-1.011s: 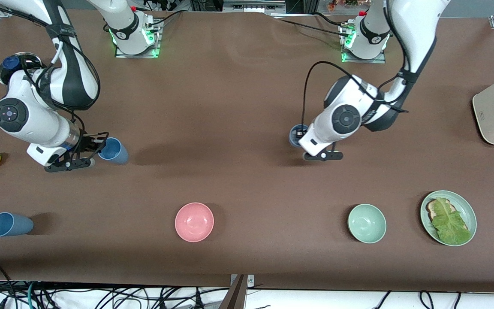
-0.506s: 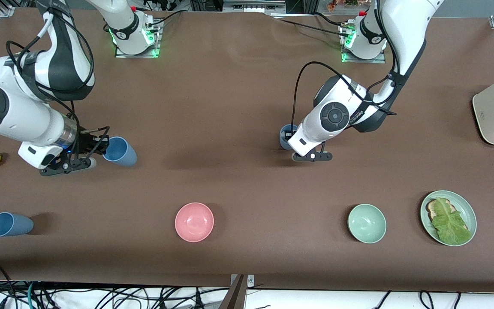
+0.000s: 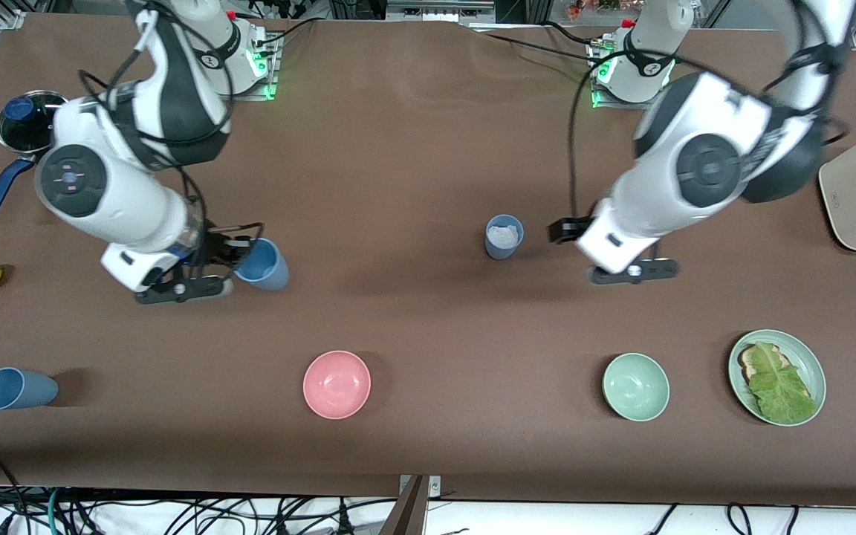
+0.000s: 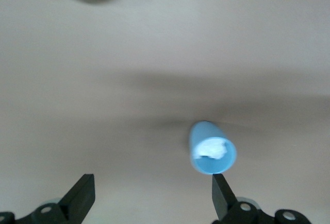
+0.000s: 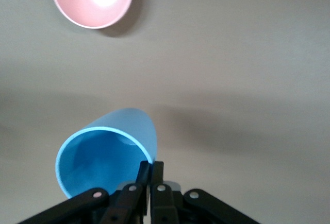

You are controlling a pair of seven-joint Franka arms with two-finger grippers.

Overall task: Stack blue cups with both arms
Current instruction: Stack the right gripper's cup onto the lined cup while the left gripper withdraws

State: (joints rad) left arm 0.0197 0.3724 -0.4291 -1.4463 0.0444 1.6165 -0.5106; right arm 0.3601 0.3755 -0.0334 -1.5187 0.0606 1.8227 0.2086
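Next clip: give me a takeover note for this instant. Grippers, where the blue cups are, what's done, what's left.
Left gripper: open, holding nothing, near the grey-blue cup standing upright mid-table.
Right gripper: shut on the rim of the sky-blue cup, tilted in the air, toward the right arm's end of the table.
Third blue cup stands near the front edge, untouched.
Done: one cup set down, one picked up.
Left: nest the sky-blue cup into the grey-blue one.

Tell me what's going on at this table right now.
Two robot arms are stacking blue cups. The right gripper is shut on the rim of a sky-blue cup, held above the table. The left gripper, jaws open, is over bare table beside a grey-blue cup standing upright mid-table. A third blue cup stands unheld nearer the camera, at the right arm's end.
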